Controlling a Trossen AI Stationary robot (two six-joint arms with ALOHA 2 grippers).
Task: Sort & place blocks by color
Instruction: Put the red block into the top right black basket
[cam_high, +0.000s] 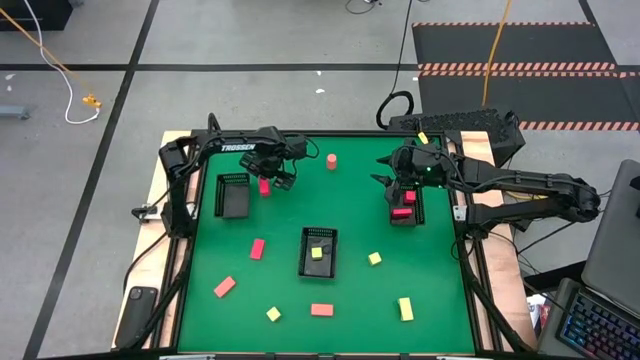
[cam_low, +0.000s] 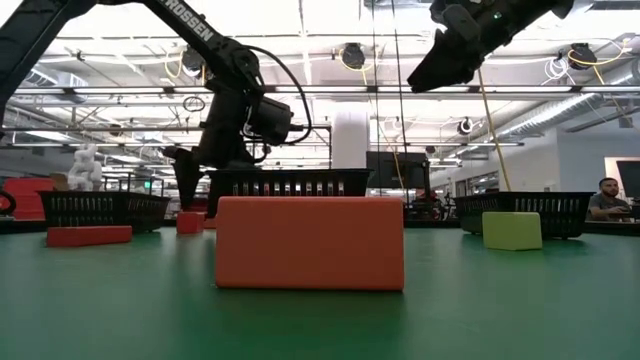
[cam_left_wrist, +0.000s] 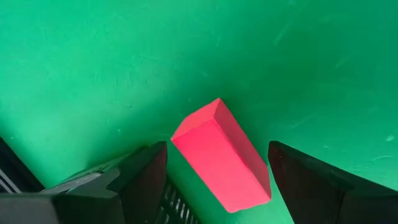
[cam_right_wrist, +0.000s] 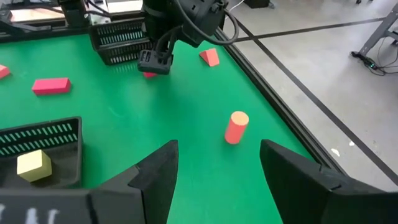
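Observation:
My left gripper (cam_high: 281, 172) (cam_left_wrist: 216, 146) is open, low over a pink-red bar block (cam_left_wrist: 222, 155) (cam_high: 264, 185) that lies flat on the green table beside the left black tray (cam_high: 234, 194). Its fingers stand on either side of the bar without touching it. In the low view the bar (cam_low: 190, 222) sits on the table under this gripper (cam_low: 186, 178). My right gripper (cam_high: 386, 172) (cam_right_wrist: 217, 146) is open, empty and held high (cam_low: 440, 62) near the right tray (cam_high: 404, 205), which holds pink-red blocks (cam_high: 403, 212). A salmon cylinder (cam_right_wrist: 236, 127) (cam_high: 331, 161) stands on end ahead of it.
The middle tray (cam_high: 318, 252) holds a yellow block (cam_right_wrist: 34, 165). Loose on the near half lie pink-red bars (cam_high: 257, 248) (cam_high: 224, 287), a salmon bar (cam_high: 321, 310) (cam_low: 310, 243) and yellow blocks (cam_high: 273, 314) (cam_high: 405, 308) (cam_high: 374, 258). A laptop (cam_high: 615, 250) sits off the table's right edge.

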